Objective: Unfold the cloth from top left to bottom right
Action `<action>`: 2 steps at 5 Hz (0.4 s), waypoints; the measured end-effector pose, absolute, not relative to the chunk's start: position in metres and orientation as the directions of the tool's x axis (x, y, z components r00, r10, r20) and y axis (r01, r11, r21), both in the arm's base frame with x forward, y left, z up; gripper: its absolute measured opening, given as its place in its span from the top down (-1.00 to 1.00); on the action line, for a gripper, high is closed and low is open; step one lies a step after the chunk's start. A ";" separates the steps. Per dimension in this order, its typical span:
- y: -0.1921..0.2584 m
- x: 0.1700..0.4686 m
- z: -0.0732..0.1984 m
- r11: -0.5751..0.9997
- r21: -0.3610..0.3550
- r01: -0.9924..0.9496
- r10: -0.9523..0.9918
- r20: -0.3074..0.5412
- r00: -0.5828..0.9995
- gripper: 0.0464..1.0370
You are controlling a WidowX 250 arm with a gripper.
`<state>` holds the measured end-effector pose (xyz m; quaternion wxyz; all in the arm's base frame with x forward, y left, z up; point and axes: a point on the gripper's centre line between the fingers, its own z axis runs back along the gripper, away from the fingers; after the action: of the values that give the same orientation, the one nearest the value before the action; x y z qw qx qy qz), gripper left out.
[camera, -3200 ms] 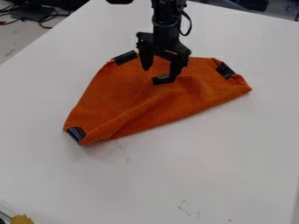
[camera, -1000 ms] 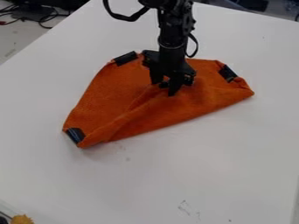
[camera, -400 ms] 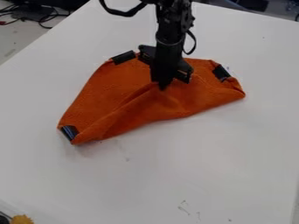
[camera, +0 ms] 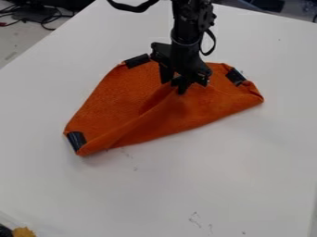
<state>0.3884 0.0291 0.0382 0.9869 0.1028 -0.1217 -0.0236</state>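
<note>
And here's the orange cloth (camera: 123, 104), lying across the upper middle of the pale tabletop (camera: 186, 185), folded over on itself! Its long near edge slants from the lower left up to the right, and a raised crease climbs from the lower left towards the tool (camera: 174, 87).

Look at the dark markers on that fabric: one patch at the upper left (camera: 136, 60), another patch near the right-hand corner (camera: 236, 76), and a third patch down at the lower-left corner (camera: 77, 140).

The tool is right down at the cloth, between the two upper patches, pointing downward. Is it wide, narrow, gripping the fabric? From here I can't tell! The black arm (camera: 185, 28) comes in from the top edge, and together with the tool it blocks the view of the cloth's upper middle, a cable loop (camera: 214, 44) hanging off its side.

Down the tabletop, towards the near edge, faint scribbly marks (camera: 195, 222) show. A fuzzy yellow thing (camera: 23, 232) peeks in at the bottom left, and up in the top left, dark cables (camera: 46, 21) tangle beyond the tabletop!
</note>
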 end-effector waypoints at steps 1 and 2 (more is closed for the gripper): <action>0.029 0.390 0.038 0.978 0.205 0.023 -0.074 0.246 0.966 0.52; 0.031 0.389 0.038 0.979 0.202 0.024 -0.074 0.243 0.967 0.83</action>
<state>0.3892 0.0305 0.0376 0.9868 0.0990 -0.1255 -0.0249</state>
